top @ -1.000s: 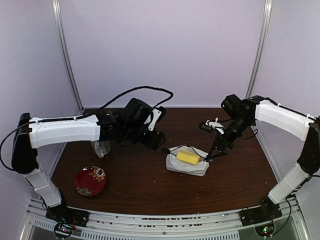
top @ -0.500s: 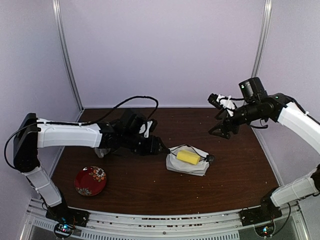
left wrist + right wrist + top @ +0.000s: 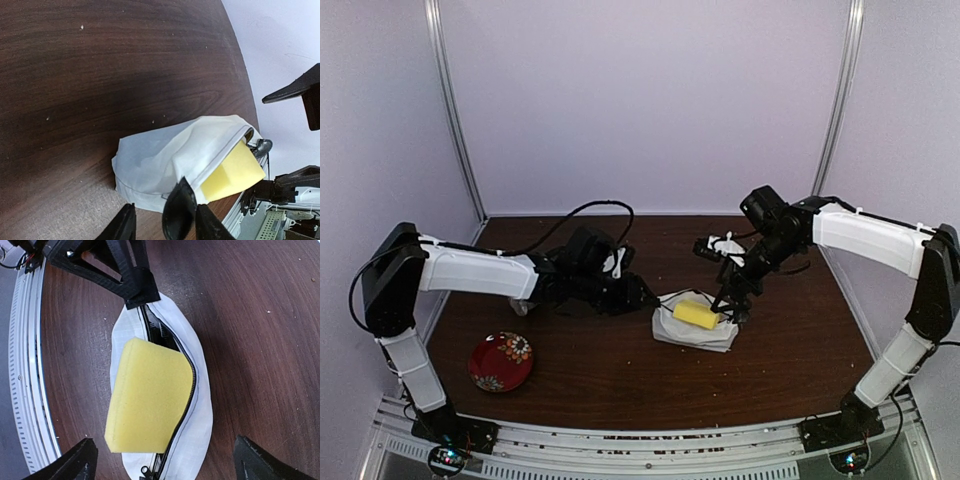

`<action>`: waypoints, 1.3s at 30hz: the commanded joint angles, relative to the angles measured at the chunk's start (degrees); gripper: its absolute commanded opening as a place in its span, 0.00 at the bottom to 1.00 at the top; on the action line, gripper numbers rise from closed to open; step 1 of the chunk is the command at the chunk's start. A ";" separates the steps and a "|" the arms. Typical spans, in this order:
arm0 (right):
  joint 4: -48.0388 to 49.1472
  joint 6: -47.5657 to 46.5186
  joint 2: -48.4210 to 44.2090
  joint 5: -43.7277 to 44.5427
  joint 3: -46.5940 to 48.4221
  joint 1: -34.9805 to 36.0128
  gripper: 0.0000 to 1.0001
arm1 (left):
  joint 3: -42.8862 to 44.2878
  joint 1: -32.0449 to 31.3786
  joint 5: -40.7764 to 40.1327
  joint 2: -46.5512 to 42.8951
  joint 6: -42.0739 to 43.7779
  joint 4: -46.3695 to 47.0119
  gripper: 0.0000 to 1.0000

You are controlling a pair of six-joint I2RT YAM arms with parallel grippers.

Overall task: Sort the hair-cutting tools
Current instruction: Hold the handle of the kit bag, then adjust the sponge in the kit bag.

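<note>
Directly below the wide-open, empty right gripper (image 3: pixel 167 462), the yellow sponge block (image 3: pixel 150 395) is seen in the white pouch (image 3: pixel 200 410), lengthwise across the jaws' line.

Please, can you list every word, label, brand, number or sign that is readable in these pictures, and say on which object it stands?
None can be read. The white fabric pouch with black zipper, the yellow foam sponge block and the round red plate with flower pattern carry no lettering.
</note>
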 commanded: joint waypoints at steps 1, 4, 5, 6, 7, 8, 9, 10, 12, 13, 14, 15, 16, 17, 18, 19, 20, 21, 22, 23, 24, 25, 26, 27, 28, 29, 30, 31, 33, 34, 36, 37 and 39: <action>-2.64 -1.74 2.88 -1.10 3.41 1.30 1.00 | 1.86 0.34 1.92 2.56 -1.25 4.47 0.40; -2.76 -0.88 4.43 0.29 4.51 1.77 1.00 | 1.96 0.34 2.66 3.21 -1.70 5.39 0.35; -2.37 -0.32 4.93 1.12 4.65 1.84 1.00 | 1.97 0.34 2.85 3.39 -1.67 5.46 0.33; -1.89 0.13 5.48 1.82 4.88 1.87 1.00 | 1.96 0.34 2.90 3.55 -1.61 5.59 0.30; -1.38 0.49 6.10 2.38 5.01 1.89 1.00 | 1.97 0.34 2.99 3.68 -1.56 5.67 0.29; -1.38 0.55 6.65 2.37 5.22 1.90 1.00 | 1.94 0.34 3.08 3.75 -1.56 5.74 0.28; -1.70 0.49 7.29 2.11 5.52 1.97 1.00 | 1.88 0.34 3.16 3.78 -1.58 5.95 0.26; -1.94 0.40 7.87 1.87 5.82 2.10 1.00 | 1.80 0.34 3.28 3.87 -1.55 6.17 0.24; -2.06 0.35 8.90 2.23 6.19 2.50 1.00 | 1.91 0.34 3.48 3.97 -1.36 6.34 0.21; -1.88 0.61 9.27 2.65 6.38 2.62 1.00 | 1.99 0.34 3.52 3.97 -1.18 6.34 0.19; -1.37 0.92 9.62 2.96 6.52 2.67 1.00 | 1.99 0.34 3.65 4.04 -0.94 6.35 0.16; -0.98 1.37 10.00 3.23 6.67 2.68 0.99 | 2.06 0.33 3.74 4.06 -0.65 6.34 0.13; -0.59 1.79 10.41 3.57 6.93 2.68 0.98 | 2.11 0.34 3.85 4.12 -0.48 6.37 0.11; -0.50 2.11 10.96 3.80 7.30 2.68 0.97 | 2.19 0.34 4.02 4.15 -0.35 6.36 0.09; -0.57 2.38 11.52 3.84 7.89 2.68 0.95 | 2.28 0.34 4.13 4.19 -0.11 6.27 0.07; -0.99 2.58 12.35 3.68 8.53 2.68 0.94 | 2.35 0.34 4.22 4.23 0.08 6.26 0.05; -1.32 2.65 13.02 3.47 9.09 2.68 0.93 | 2.43 0.34 4.31 4.24 0.26 6.16 0.04; -1.70 2.66 13.82 3.34 9.94 2.67 0.91 | 2.52 0.37 4.43 4.24 0.50 6.15 0.01; -1.98 2.81 14.67 3.24 10.45 2.68 0.89 | 2.68 0.34 4.67 4.24 0.78 6.16 0.00; -2.23 2.88 15.41 3.16 10.94 2.68 0.87 | 2.89 0.34 5.00 4.32 1.21 6.07 0.00; -2.37 2.92 16.12 3.00 11.34 2.68 0.84 | 3.15 0.34 5.24 4.32 1.62 5.78 0.00; -2.52 2.99 16.83 2.75 11.70 2.68 0.83 | 3.42 0.34 5.42 4.28 2.11 5.26 0.00; -2.67 3.08 17.77 2.64 12.12 2.76 0.82 | 3.63 0.34 5.51 4.28 2.77 4.83 0.00; -2.92 3.10 18.25 2.50 12.42 2.77 0.82 | 3.84 0.34 5.59 4.18 3.19 4.42 0.00; -3.46 2.83 18.87 2.13 12.57 2.89 0.82 | 4.03 0.34 5.63 4.03 3.55 4.12 0.00; -3.52 2.64 19.08 1.88 12.63 2.94 0.82 | 4.07 0.34 5.59 3.86 3.85 3.86 0.00; -3.34 2.63 19.11 1.90 12.47 3.01 0.82 | 4.08 0.34 5.68 3.69 4.11 3.83 0.00; -2.93 2.70 19.06 2.13 12.17 3.04 0.83 | 4.06 0.34 5.91 3.51 4.46 3.85 0.00; -2.34 2.90 19.01 2.90 11.76 3.03 0.83 | 4.28 0.30 6.52 3.18 5.24 3.55 0.00; -2.26 2.88 19.09 3.30 11.60 3.03 0.83 | 4.36 0.21 6.74 2.85 5.87 3.44 0.00; -2.59 1.86 19.08 2.43 11.34 3.03 0.83 | 4.84 0.12 6.47 2.31 7.10 2.00 0.00; -3.66 0.33 18.95 0.53 11.29 3.03 0.83 | 5.12 0.16 6.08 2.07 7.77 0.67 0.00; -6.08 -2.99 18.46 -3.86 11.01 3.18 0.87 | 5.73 0.16 5.11 1.96 9.04 -1.01 0.00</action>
